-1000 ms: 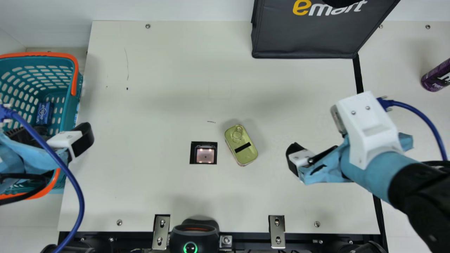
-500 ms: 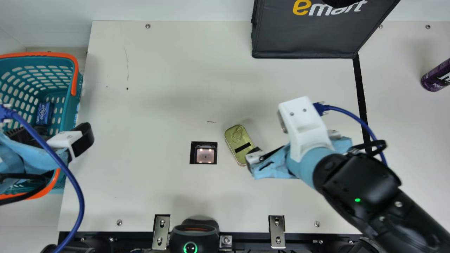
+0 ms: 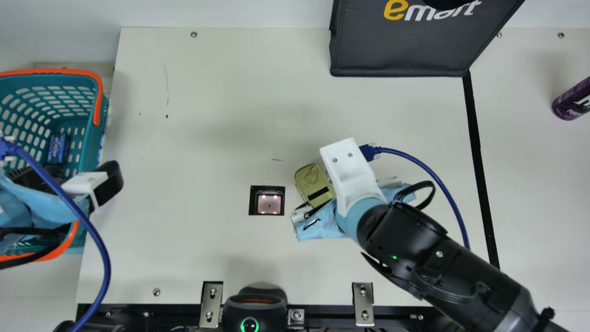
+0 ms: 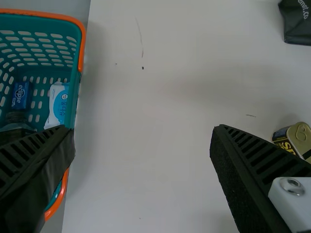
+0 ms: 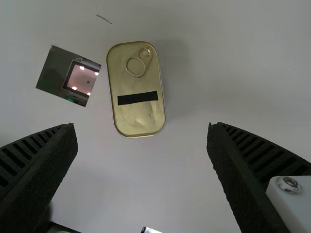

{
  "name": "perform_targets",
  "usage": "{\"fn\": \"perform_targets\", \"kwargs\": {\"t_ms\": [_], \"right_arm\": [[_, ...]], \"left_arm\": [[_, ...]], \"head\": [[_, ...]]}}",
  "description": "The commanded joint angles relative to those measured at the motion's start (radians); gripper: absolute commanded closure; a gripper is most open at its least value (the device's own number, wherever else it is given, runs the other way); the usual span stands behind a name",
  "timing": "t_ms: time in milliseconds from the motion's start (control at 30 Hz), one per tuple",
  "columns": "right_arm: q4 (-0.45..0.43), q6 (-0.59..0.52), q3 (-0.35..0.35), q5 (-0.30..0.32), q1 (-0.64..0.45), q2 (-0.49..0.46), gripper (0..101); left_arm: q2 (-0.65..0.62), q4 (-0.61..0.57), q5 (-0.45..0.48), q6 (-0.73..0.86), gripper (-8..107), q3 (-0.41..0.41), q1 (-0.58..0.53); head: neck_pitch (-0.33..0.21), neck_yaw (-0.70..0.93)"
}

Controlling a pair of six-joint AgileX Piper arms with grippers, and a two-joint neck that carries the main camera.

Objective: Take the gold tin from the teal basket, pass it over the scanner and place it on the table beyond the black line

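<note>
The right hand (image 3: 304,214), fingers wide apart, is near the gold tin (image 3: 313,179), which lies on the tabletop (image 3: 207,115) just right of the scanner (image 3: 268,204); the left hand (image 3: 69,175) is also wide.

Left claw (image 3: 71,176) spread wide; right claw (image 3: 345,192) likewise, right arm (image 3: 424,263) slanting.

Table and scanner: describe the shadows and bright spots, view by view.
Main view: four small bright spots light the scanner's pinkish window; faint, soft-edged shadows spread over the table. Right wrist view: a soft shadow lies beside the gold tin, and the scanner's bright spots show again. Left wrist view: a soft shadow runs alongside the teal basket.
</note>
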Motion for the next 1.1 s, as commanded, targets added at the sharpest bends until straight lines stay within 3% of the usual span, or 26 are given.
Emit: {"fn": "perform_targets", "kwargs": {"t_ms": [0, 700, 1067], "right_arm": [[0.002, -0.017, 0.007, -0.02, -0.003, 0.01, 6], [0.087, -0.228, 0.047, -0.216, -0.112, 0.172, 6], [0.158, -0.278, 0.033, -0.263, -0.13, 0.253, 6]], "left_arm": [[0.0, 0.0, 0.0, 0.0, 9, 0.0, 0.0], [0.0, 0.0, 0.0, 0.0, 9, 0.0, 0.0], [0.0, 0.0, 0.0, 0.0, 9, 0.0, 0.0]], "head": [[-0.029, 0.0], [-0.029, 0.0], [-0.029, 0.0]]}}
